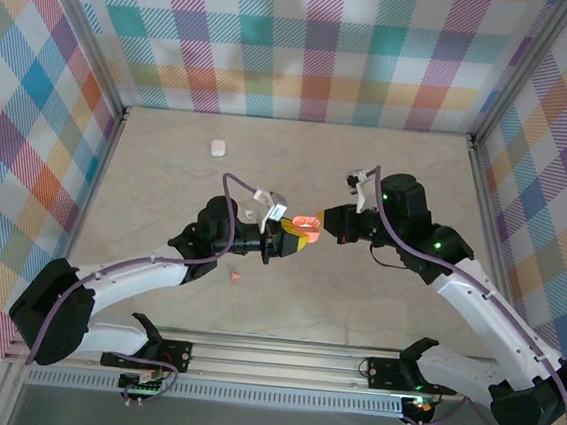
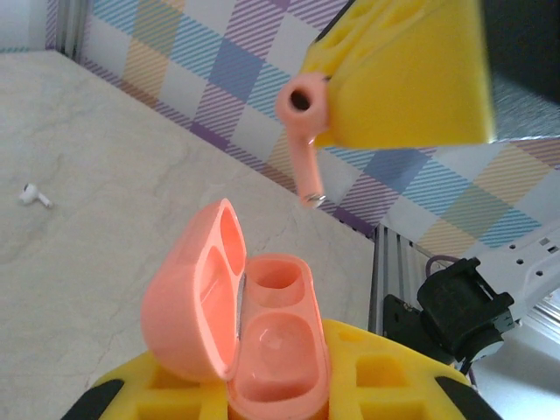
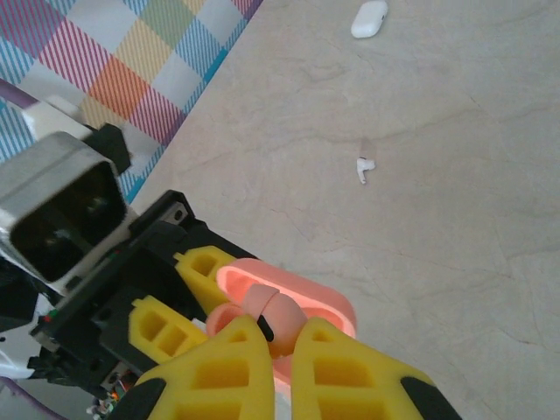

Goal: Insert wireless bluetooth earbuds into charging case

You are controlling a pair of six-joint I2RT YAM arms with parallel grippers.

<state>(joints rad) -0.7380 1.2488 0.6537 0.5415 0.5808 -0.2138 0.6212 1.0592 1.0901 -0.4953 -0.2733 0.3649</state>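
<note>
Checked walls ring a pale table [image 1: 168, 161]. From above, the left gripper [image 1: 283, 238] squeezes an open pink case [image 1: 305, 225] mid-table; a white case [image 1: 217, 147] lies at 10 o'clock. Left wrist: the right gripper [image 2: 332, 79] pinches a pink earbud [image 2: 304, 131] at 12 o'clock, above the pink case. Right wrist: a white earbud [image 3: 365, 166] lies at 2 o'clock.

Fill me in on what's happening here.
The left claw holds an open pink case, lid up. The right claw pinches a pink bud close over the opening, not yet seated; the case looks empty. A second pink bud, a white bud and a closed white case lie on the table.
</note>
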